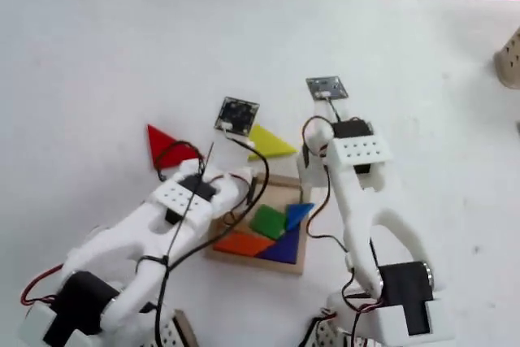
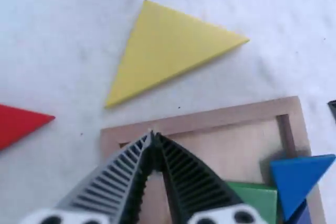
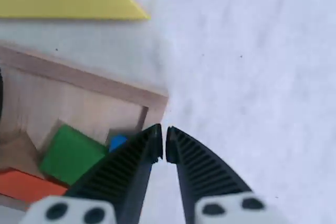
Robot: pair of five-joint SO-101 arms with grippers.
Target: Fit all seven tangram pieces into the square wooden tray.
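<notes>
Partly done: a green square (image 1: 267, 221), blue triangle (image 1: 297, 214), orange piece (image 1: 242, 243) and purple piece (image 1: 284, 248) lie in the tray (image 2: 210, 116). The yellow triangle (image 2: 168, 45) and red triangle (image 1: 166, 146) wait on the counter (image 1: 97, 62) just beyond, the yellow one's long edge facing the tray's rim. The left end effector (image 2: 154, 142) and right end effector (image 3: 163, 140) are clenched, empty

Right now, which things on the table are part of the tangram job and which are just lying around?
Job:
wooden tray
inside it: green square, orange piece, purple piece
at its rim: blue triangle
outside it: yellow triangle, red triangle

Lying about:
beige object at the table's right edge
</notes>
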